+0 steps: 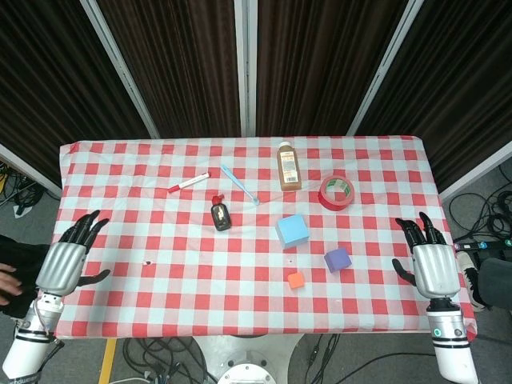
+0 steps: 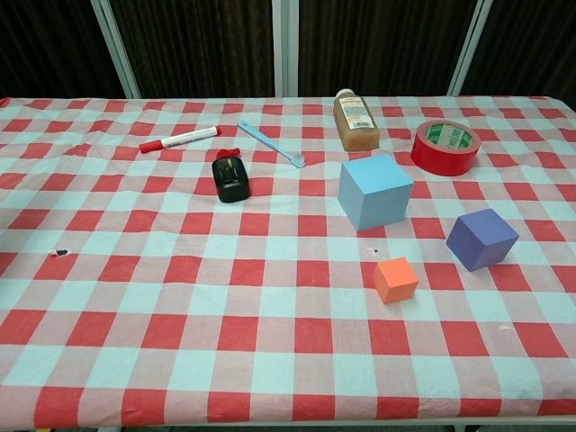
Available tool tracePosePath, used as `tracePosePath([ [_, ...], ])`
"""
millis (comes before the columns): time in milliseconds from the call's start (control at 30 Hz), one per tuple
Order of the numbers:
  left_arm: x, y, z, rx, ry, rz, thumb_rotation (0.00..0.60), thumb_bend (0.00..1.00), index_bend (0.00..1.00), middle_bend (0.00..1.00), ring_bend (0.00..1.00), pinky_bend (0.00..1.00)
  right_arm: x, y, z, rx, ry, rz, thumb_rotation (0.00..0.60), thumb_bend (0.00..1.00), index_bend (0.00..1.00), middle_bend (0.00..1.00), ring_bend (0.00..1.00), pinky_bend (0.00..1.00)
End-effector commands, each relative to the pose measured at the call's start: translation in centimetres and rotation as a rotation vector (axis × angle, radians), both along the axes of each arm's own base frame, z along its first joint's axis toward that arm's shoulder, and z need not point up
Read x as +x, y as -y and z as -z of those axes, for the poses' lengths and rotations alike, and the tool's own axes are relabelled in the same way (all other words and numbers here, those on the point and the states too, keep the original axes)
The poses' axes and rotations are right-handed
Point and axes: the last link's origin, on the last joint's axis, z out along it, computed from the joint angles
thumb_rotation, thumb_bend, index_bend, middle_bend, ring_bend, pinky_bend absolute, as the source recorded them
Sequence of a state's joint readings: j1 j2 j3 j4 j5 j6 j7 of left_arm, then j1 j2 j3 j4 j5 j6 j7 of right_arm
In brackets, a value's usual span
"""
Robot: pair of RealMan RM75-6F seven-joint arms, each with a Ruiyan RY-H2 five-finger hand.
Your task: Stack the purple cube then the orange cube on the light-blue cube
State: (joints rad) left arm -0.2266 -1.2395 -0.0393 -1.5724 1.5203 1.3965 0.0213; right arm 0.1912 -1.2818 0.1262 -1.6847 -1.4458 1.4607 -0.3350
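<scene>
The light-blue cube (image 1: 293, 230) (image 2: 375, 191) stands right of the table's middle. A smaller purple cube (image 1: 338, 259) (image 2: 481, 238) sits to its front right, and a still smaller orange cube (image 1: 295, 279) (image 2: 395, 279) lies in front of it. All three rest apart on the checked cloth. My left hand (image 1: 68, 258) hovers at the table's left edge, fingers spread, holding nothing. My right hand (image 1: 430, 260) is at the right edge, also open and empty, a good way right of the purple cube. Neither hand shows in the chest view.
A red tape roll (image 1: 337, 193) (image 2: 445, 147) and a brown bottle (image 1: 289, 166) (image 2: 358, 119) lie behind the cubes. A black object with red trim (image 1: 221, 214) (image 2: 231, 178), a light-blue spoon-like stick (image 1: 239, 185) (image 2: 271, 143) and a red marker (image 1: 189, 182) (image 2: 178, 139) lie at centre left.
</scene>
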Motion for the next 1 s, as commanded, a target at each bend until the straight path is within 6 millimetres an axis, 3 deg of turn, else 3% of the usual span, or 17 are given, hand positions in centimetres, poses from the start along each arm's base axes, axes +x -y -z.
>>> tracePosePath([
  [33,0.0,0.1,0.0,0.003,0.002,-0.002,0.600,0.16,0.15,0.12,0.06,0.21,0.1,-0.1,-0.1,0.001,0.001,-0.004,0.600,0.15,0.17,0.22,0.05,0.24],
  [300,0.4,0.1,-0.3,0.004,-0.011,-0.001,0.600,0.16,0.15,0.12,0.06,0.21,0.3,0.0,-0.3,0.030,-0.002,-0.006,0.600,0.15,0.17,0.25,0.09,0.26],
  [367,0.4,-0.2,-0.6,0.009,-0.015,0.001,0.600,0.16,0.15,0.12,0.06,0.21,0.6,0.5,-0.5,0.036,-0.025,-0.025,0.600,0.15,0.20,0.33,0.25,0.40],
  [433,0.3,-0.3,-1.0,0.014,-0.020,0.001,0.600,0.16,0.15,0.12,0.06,0.21,1.3,1.2,-0.7,0.055,-0.064,-0.064,0.600,0.15,0.22,0.49,0.43,0.56],
  [467,0.3,-0.3,-1.2,0.016,-0.022,0.000,0.600,0.16,0.15,0.12,0.06,0.21,1.6,1.6,-0.8,0.069,-0.076,-0.080,0.600,0.15,0.24,0.63,0.57,0.66],
  [567,0.0,-0.1,-1.3,0.023,-0.015,-0.009,0.600,0.16,0.15,0.12,0.06,0.21,2.6,2.5,-0.9,0.133,-0.146,-0.145,0.600,0.14,0.29,0.88,0.82,0.82],
  [633,-0.2,0.0,-1.2,0.024,-0.013,-0.017,0.600,0.16,0.15,0.12,0.06,0.21,3.0,2.8,-0.7,0.217,-0.212,-0.166,0.600,0.11,0.30,0.98,0.93,0.89],
  [800,-0.2,0.1,-0.9,0.017,-0.014,-0.013,0.600,0.16,0.15,0.12,0.07,0.21,3.5,3.5,0.4,0.364,-0.358,-0.169,0.600,0.01,0.30,1.00,1.00,0.95],
  [1000,0.0,0.1,-1.4,0.034,-0.012,-0.006,0.600,0.16,0.15,0.12,0.06,0.21,3.7,4.2,3.0,0.444,-0.425,-0.183,0.600,0.01,0.30,1.00,1.00,0.97],
])
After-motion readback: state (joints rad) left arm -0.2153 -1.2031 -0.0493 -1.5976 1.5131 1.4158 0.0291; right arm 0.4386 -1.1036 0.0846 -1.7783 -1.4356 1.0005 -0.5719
